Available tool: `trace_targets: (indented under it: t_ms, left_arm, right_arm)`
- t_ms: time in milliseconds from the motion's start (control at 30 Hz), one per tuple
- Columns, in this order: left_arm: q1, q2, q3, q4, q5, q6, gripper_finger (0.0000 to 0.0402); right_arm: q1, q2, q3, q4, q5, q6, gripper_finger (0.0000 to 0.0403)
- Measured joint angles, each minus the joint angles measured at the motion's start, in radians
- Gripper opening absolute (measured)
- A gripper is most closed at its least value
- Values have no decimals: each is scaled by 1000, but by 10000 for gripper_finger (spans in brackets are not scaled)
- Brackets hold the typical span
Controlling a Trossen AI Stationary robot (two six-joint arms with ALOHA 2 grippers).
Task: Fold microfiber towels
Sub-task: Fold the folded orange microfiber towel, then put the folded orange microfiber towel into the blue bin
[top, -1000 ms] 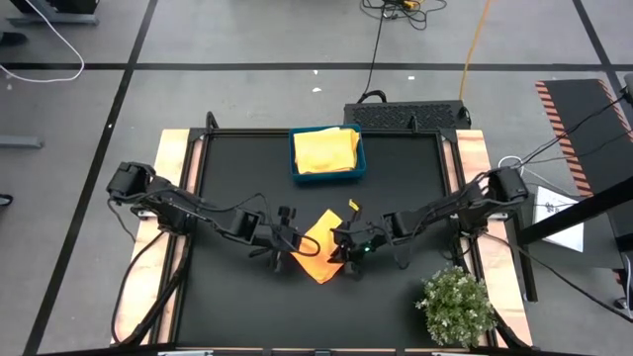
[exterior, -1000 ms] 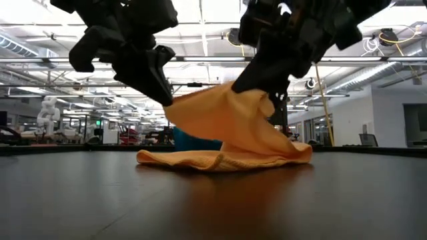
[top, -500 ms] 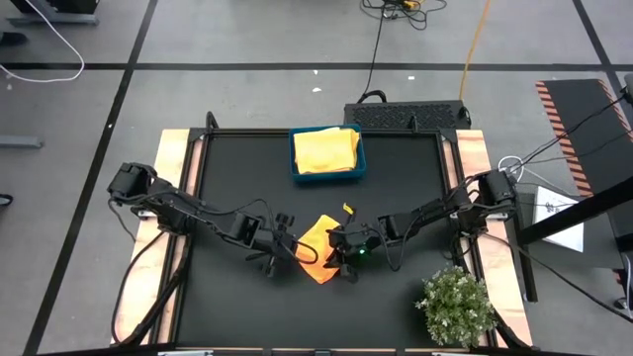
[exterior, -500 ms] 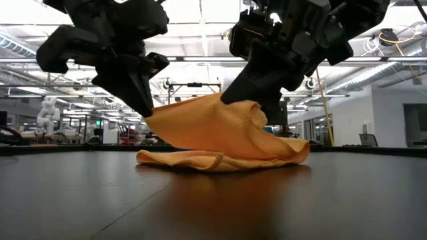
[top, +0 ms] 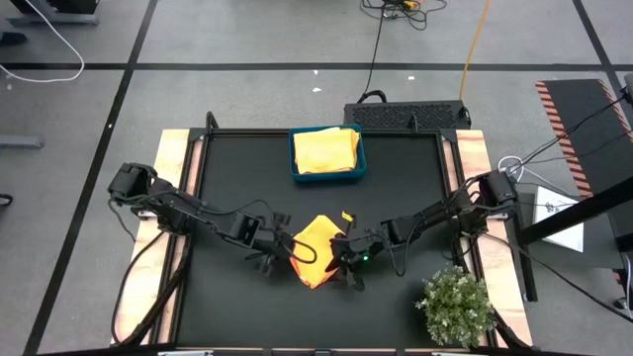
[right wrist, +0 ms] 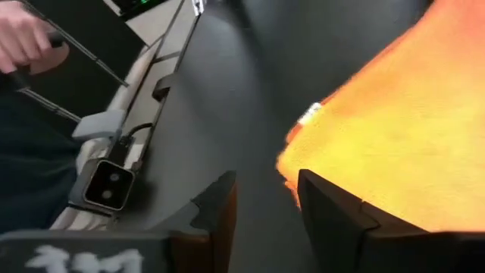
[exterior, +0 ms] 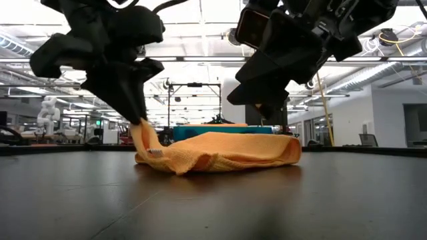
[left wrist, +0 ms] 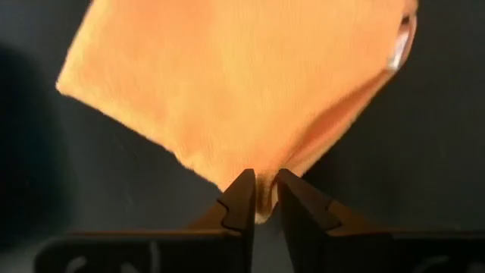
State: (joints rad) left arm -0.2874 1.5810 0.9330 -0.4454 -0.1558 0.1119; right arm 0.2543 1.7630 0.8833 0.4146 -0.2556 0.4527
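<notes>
An orange microfiber towel (top: 318,249) lies folded over on the black table, near its middle. My left gripper (top: 294,252) is shut on the towel's left corner, low over the table; it also shows in the low view (exterior: 139,122). My right gripper (top: 344,259) is open just above the towel's right edge (right wrist: 303,163), with bare table between its fingers (right wrist: 265,212). A yellow towel (top: 326,150) lies in the teal tray (top: 294,158) at the far side. No lime green towel shows. My left gripper pinches a corner of the orange towel (left wrist: 261,189) between its two fingers, at their free ends. The fingers come from above, slanting down. The corner is raised a little (exterior: 141,133), and the towel's remaining part lies on the table.
A small bushy green plant (top: 455,307) stands at the table's near right corner. The teal tray sits at the far middle. A person's hand (right wrist: 23,38) shows beyond the table's edge in the right wrist view. Bare black table lies to the left and right of the towel.
Both grippers have gone down and toward the table's near edge, drawing the towel's raised far part over its lower layer. The towel now lies folded and low. Its right part has dropped from my right gripper, while its left corner stays in my left gripper.
</notes>
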Motion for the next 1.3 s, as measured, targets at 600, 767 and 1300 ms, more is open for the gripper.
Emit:
trace_targets:
  t_ms: [600,767,1300]
  left_arm:
    - [18,-79,3,143,-41,-42,77]
    - [40,56,2,343,85,-29,67]
    - [41,241,2,586,138,-123,51]
  right_arm:
    - [-80,-31,-13,-254,320,-178,113]
    - [-109,-31,-76,-260,390,-163,109]
    - [-170,-91,-176,8,300,-190,109]
